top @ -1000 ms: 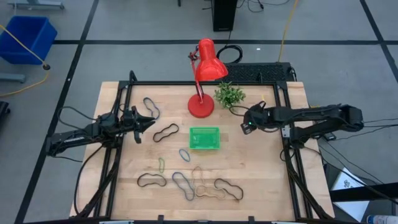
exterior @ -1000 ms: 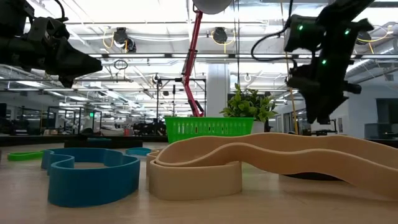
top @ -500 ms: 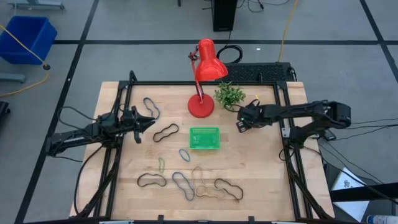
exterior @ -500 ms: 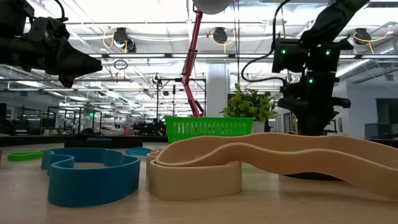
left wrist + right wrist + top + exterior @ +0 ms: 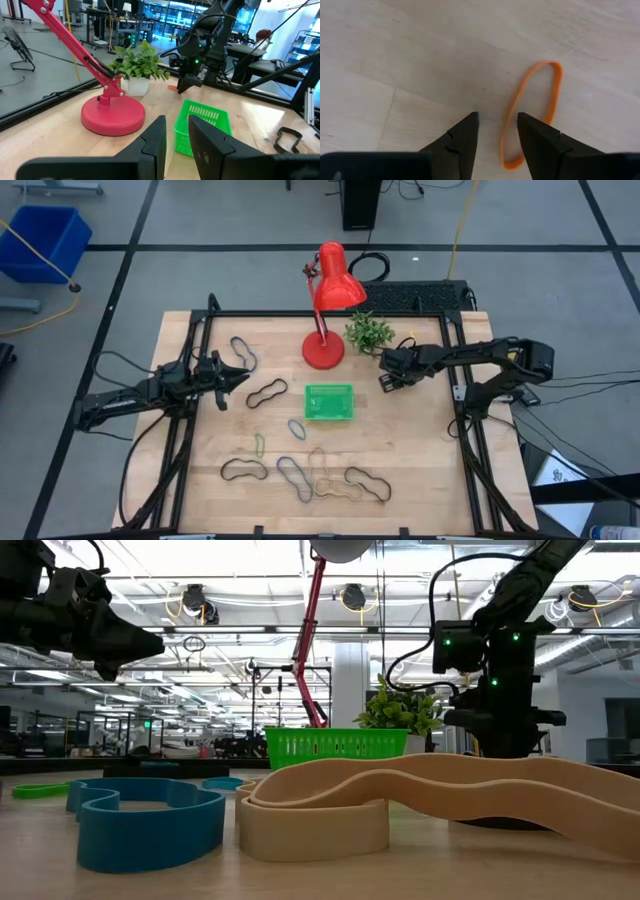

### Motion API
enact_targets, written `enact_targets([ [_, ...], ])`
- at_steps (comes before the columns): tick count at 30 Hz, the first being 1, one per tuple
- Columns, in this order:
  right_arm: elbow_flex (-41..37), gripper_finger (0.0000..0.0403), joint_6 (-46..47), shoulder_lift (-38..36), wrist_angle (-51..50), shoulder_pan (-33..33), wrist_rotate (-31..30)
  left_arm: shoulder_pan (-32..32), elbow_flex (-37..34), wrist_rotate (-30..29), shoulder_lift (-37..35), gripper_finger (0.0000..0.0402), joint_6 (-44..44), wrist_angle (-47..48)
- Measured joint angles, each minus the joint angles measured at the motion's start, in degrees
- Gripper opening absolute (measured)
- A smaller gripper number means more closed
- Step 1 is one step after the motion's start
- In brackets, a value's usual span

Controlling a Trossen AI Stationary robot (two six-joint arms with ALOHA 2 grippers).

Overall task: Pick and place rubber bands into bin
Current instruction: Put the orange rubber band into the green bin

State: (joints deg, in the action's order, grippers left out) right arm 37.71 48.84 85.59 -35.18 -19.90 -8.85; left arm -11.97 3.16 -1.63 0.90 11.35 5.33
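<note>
The green bin [image 5: 329, 402] stands mid-table, in front of the red lamp [image 5: 323, 352]. Several wavy rubber bands lie flat on the wood: black ones [image 5: 266, 392], [image 5: 243, 470], a tan one [image 5: 325, 480], an olive one [image 5: 259, 444] and a blue one [image 5: 297, 429]. A small orange band [image 5: 530, 115] lies under my right gripper [image 5: 497, 117] [image 5: 385, 375], which points down right of the bin. It is open, with the band's near end below the gap. My left gripper [image 5: 235, 377] waits left of the bin, empty, its fingers a narrow gap apart [image 5: 176, 122].
A small potted plant [image 5: 369, 332] stands just beyond my right gripper, beside the lamp's base. A black frame [image 5: 455, 380] runs along the table's sides. A blue crate [image 5: 45, 240] stands on the floor at the far left.
My right gripper has gone down toward the table and a little toward its left edge, nearer the plant and the bin. It has tipped to point more steeply down.
</note>
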Motion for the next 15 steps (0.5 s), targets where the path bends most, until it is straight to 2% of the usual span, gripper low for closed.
enact_targets([
  [10, -3.9, 0.0011, 1.2, -0.4, 1.6, 0.0, 0.6, 0.0, 0.0, 0.0, 0.0, 0.0088, 0.0, 0.0],
  [15, -4.4, 0.0002, -0.2, -2.0, 3.3, 0.8, 0.7, 0.0, 0.0, 0.0, 0.0, 0.0088, 0.0, 0.0],
])
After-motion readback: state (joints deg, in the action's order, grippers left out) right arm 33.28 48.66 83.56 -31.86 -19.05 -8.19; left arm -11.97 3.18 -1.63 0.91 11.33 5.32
